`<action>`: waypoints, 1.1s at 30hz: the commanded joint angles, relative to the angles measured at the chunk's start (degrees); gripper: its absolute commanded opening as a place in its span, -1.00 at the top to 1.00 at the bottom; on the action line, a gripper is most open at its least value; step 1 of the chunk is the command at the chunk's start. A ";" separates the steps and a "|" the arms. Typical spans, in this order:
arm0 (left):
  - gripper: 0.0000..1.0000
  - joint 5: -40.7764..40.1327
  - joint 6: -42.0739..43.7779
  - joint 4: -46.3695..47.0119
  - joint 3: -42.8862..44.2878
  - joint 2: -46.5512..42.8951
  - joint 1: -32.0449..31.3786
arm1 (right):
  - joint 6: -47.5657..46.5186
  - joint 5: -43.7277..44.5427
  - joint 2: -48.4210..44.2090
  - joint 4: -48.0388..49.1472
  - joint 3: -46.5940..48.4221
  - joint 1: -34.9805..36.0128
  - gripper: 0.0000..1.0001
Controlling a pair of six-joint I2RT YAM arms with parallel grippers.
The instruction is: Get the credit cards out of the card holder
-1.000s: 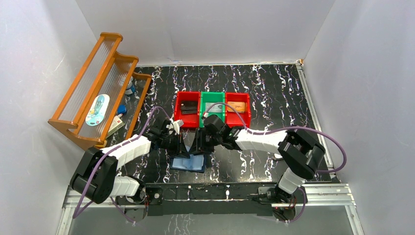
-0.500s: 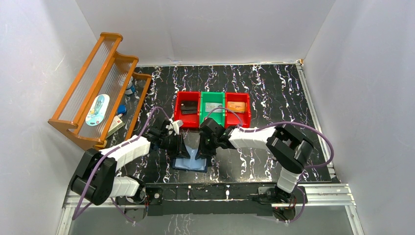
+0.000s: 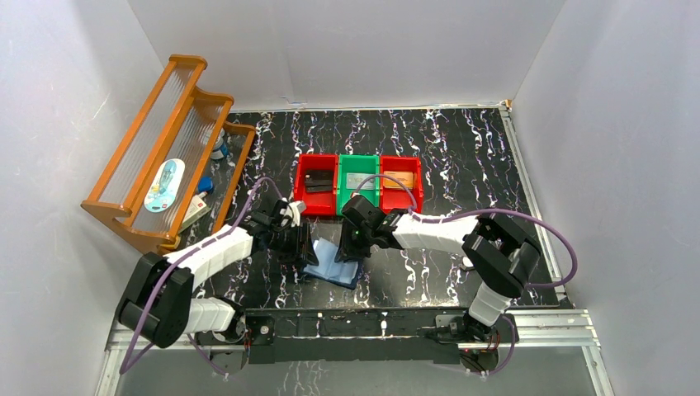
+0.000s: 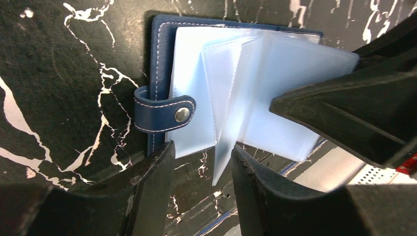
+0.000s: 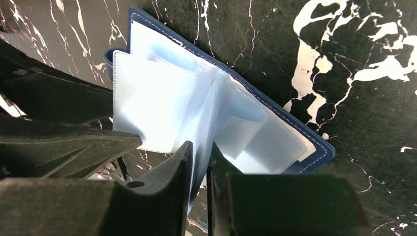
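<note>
Lets go with left tool, pinches sleeve of card holder with right tool, holder dragged right and tilted since earlier.

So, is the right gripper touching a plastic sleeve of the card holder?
Touching. Right wrist view: the right gripper pinches one plastic sleeve between its fingers.

You have a card holder with a grained, stitched navy leather-look cover, its sleeves smooth frosted plastic, on a finely pebbled black marbled table.

jaws seemingly pinch a sleeve of the card holder.
</note>
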 commanded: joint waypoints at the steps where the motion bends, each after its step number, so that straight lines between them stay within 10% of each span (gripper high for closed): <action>1: 0.10 -0.62 0.82 -1.41 0.56 2.31 -0.20 | -1.60 0.95 -1.91 -2.08 1.78 -0.17 0.34; 12: 0.19 -0.66 0.83 -0.85 -0.37 4.00 -0.90 | 2.49 5.88 -7.27 -8.46 0.00 -0.13 -0.17; 33: 0.38 1.44 1.48 -0.64 -0.16 5.02 -1.73 | 5.36 1.87 -2.79 -2.97 -2.95 -0.11 -0.21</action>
